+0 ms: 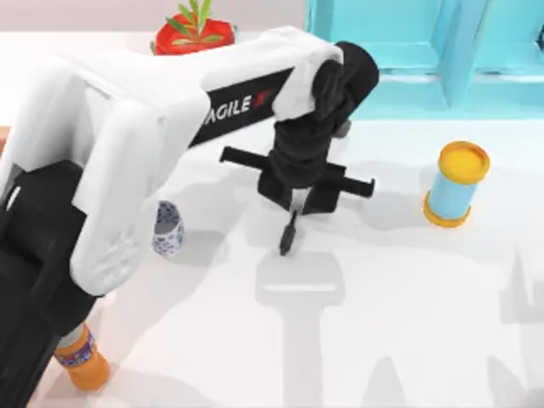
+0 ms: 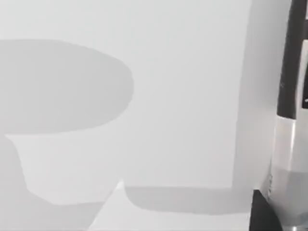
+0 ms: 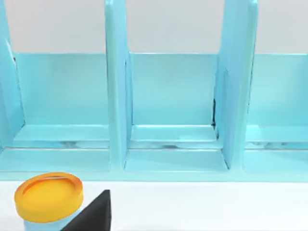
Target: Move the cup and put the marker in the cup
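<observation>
Left hand [image 1: 291, 206] points down mid-table, fingers closed

This is a real tabletop workspace, not a lived-in room. A plain white bench [image 1: 408, 340] with flat, even shading and hard-edged shadows carries a few unrelated props: a turquoise divided shelf rack [image 1: 408, 51] at one o'clock, a light-blue cylinder with yellow top [image 1: 457, 184] at three o'clock, a strawberry-like red object with green leaves [image 1: 194, 32] at eleven o'clock, and an orange bottle [image 1: 83, 361] at seven o'clock. A white and black AgileX arm [image 1: 170, 110] reaches over the bench.
</observation>
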`<control>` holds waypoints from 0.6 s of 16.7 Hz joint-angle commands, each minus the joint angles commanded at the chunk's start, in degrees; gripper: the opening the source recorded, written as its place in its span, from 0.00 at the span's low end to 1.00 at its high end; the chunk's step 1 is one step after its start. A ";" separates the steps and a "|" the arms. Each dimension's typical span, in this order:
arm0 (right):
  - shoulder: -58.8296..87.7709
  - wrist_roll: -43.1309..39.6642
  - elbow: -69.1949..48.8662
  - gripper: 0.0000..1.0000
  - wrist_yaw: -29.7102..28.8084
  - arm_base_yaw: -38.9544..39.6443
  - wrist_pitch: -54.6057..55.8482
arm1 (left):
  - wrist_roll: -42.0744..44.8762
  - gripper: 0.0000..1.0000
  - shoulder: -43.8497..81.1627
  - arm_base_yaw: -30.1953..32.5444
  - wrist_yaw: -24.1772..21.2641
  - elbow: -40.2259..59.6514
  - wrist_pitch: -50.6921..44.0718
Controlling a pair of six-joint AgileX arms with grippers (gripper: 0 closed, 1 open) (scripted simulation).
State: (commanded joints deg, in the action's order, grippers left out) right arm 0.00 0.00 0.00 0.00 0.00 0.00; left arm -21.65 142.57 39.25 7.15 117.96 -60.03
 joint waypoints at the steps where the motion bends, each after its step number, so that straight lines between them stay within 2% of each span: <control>1: 0.00 0.00 0.00 1.00 0.00 0.00 0.00 | -0.63 0.00 -0.69 0.26 0.03 -0.73 -0.50; 10: 0.00 0.00 0.00 1.00 0.00 0.00 0.00 | -6.47 0.00 -19.99 6.87 0.65 -12.74 -6.34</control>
State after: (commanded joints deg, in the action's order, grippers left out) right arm 0.00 0.00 0.00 0.00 0.00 0.00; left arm -28.12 122.58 46.13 7.80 105.22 -66.37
